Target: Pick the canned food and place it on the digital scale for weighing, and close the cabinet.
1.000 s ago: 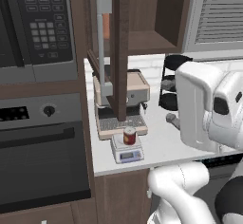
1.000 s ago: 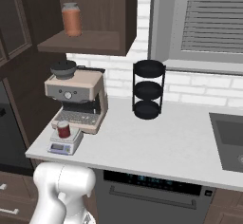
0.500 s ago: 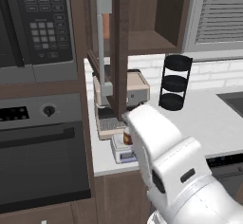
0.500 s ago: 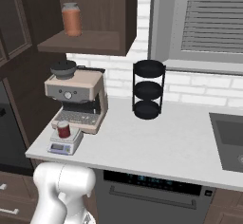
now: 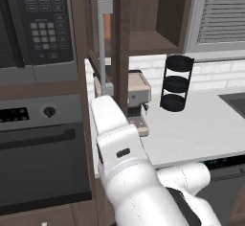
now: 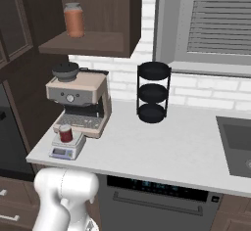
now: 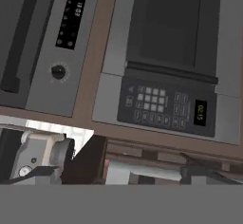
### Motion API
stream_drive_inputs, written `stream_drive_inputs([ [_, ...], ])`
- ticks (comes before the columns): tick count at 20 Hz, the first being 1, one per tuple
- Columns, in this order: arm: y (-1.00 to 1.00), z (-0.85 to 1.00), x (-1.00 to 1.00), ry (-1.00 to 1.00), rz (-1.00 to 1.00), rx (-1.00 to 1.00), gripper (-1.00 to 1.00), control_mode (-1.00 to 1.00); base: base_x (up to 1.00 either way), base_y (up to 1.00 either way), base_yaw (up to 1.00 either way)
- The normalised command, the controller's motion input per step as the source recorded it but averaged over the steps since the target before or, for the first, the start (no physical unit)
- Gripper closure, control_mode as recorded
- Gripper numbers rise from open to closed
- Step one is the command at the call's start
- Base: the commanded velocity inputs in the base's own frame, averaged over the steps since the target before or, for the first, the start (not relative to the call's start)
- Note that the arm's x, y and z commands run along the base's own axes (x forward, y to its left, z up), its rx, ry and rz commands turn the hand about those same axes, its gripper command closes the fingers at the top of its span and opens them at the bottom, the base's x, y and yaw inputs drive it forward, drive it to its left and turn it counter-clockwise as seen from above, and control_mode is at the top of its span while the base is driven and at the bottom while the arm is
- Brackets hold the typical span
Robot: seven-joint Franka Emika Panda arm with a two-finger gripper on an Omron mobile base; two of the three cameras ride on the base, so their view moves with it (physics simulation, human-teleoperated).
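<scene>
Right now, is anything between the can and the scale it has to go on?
Nothing is. The canned food already stands on the digital scale, just in front of the espresso machine. The cabinet door is open, so closing it is not yet done.

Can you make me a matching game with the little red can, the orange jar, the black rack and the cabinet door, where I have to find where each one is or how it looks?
Things:
1. canned food
2. orange jar
3. black three-tier rack
4. cabinet door

Places or states:
A. on the cabinet shelf, up high
B. swung open, not shut yet
C. sitting on the digital scale
D. on the counter by the white brick wall

Pairs: 1-C, 2-A, 3-D, 4-B
</scene>
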Motion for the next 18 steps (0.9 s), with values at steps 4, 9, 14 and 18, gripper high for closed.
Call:
stream_drive_inputs([
  [4, 0.14, -0.13, 0.82, 0.0, -0.07, -0.03, -1.0, -1.0, 0.0, 0.0, 0.0],
  [9, 0.13, -0.17, 0.62, -0.03, -0.07, 0.0, -1.0, -1.0, 0.0, 0.0, 0.0],
  [14, 0.15, -0.06, 0.64, 0.0, -0.13, -0.01, -1.0, -1.0, 0.0, 0.0, 0.0],
  [18, 0.21, 0.0, 0.68, 0.0, -0.15, 0.0, -1.0, -1.0, 0.0, 0.0, 0.0],
])
